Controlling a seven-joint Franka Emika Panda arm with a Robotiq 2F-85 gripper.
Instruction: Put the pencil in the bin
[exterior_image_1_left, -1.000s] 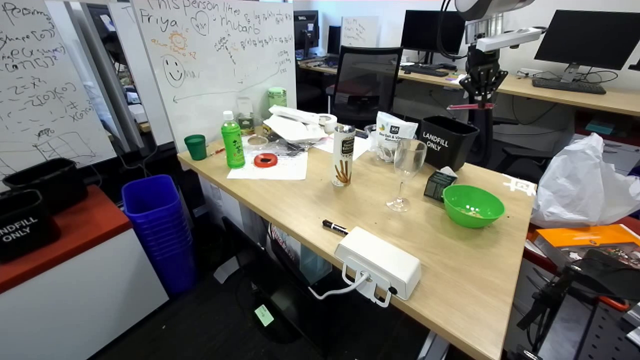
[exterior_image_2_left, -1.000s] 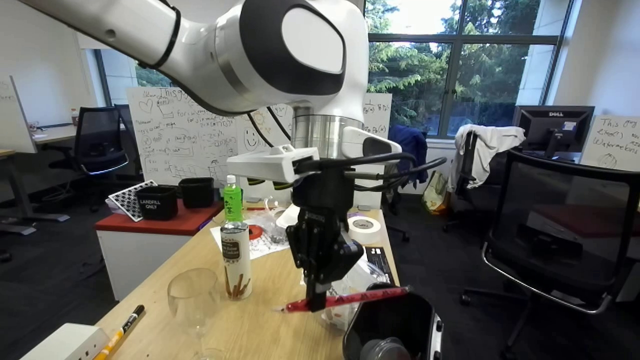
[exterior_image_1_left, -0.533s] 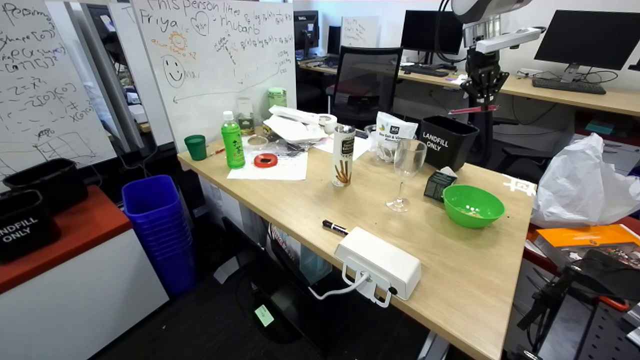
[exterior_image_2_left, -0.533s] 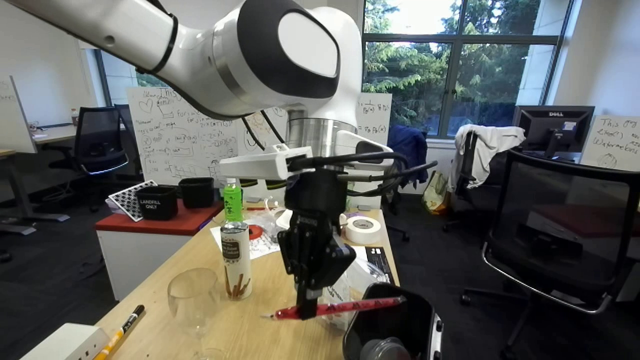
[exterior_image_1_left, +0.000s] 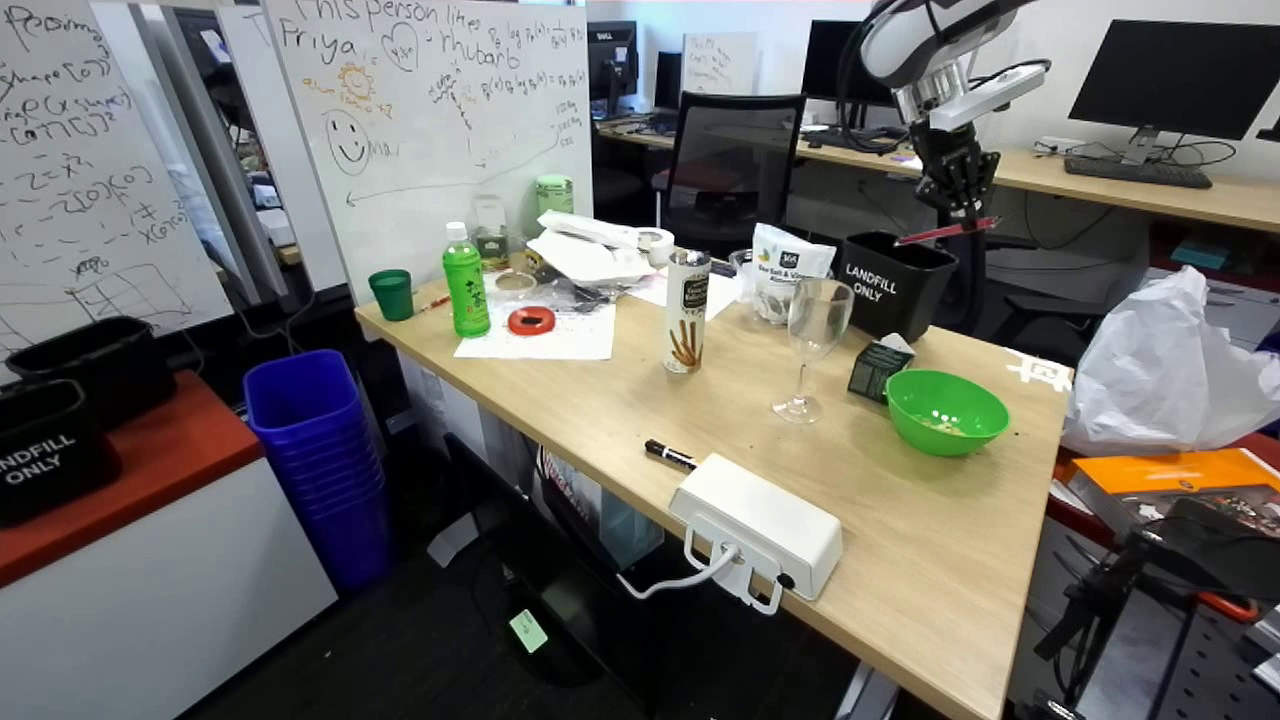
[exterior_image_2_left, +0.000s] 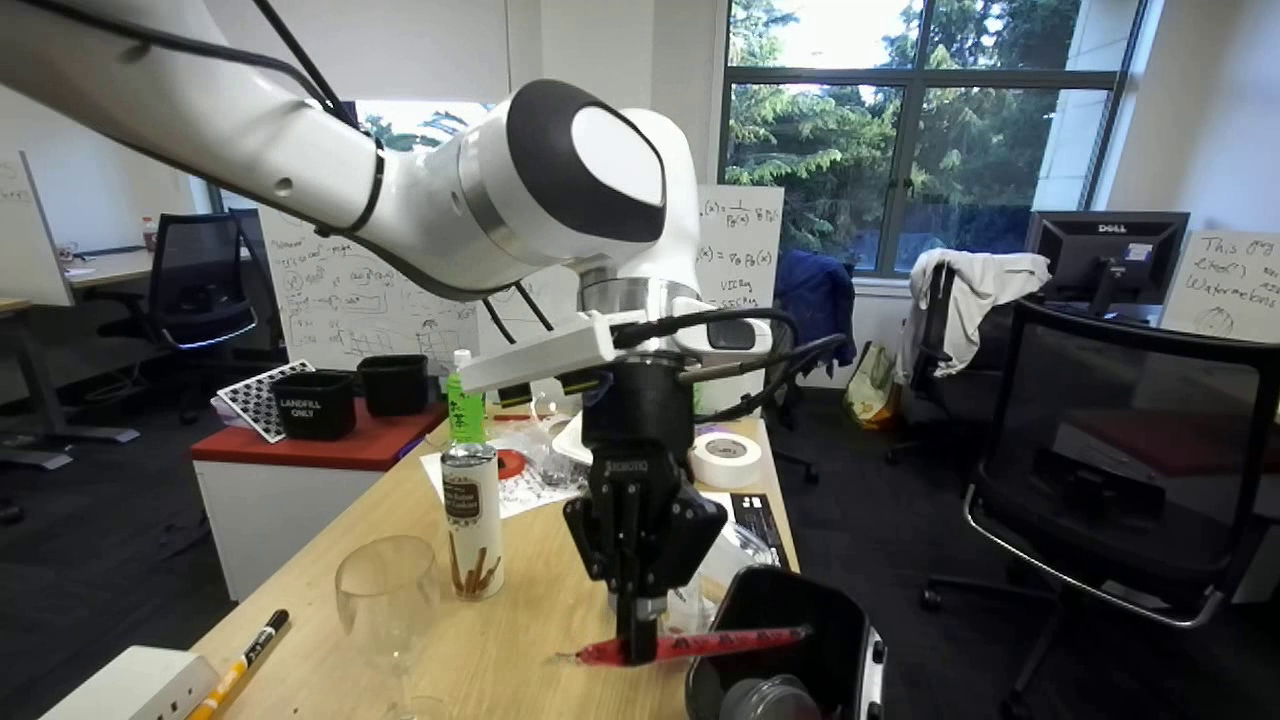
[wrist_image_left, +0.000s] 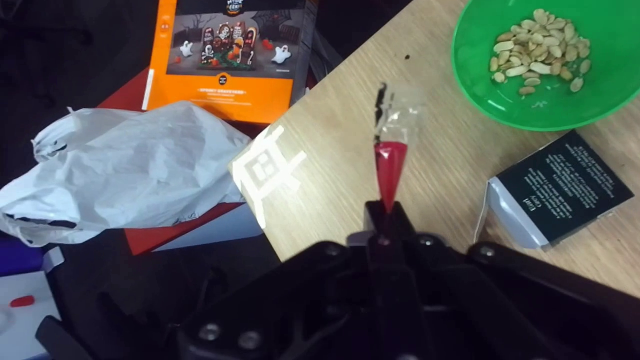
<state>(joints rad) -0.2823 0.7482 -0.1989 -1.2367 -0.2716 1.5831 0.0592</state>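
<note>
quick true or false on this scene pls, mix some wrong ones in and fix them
The jaws grip the red pencil. True.
The bin on the table reads RECYCLING. False: that bin reads LANDFILL ONLY.
The wine glass stands upright. True.
The bowl is empty. False: the bowl holds what look like nuts.
The power strip is white. True.
The green bottle lies on its side. False: the green bottle stands upright.
</note>
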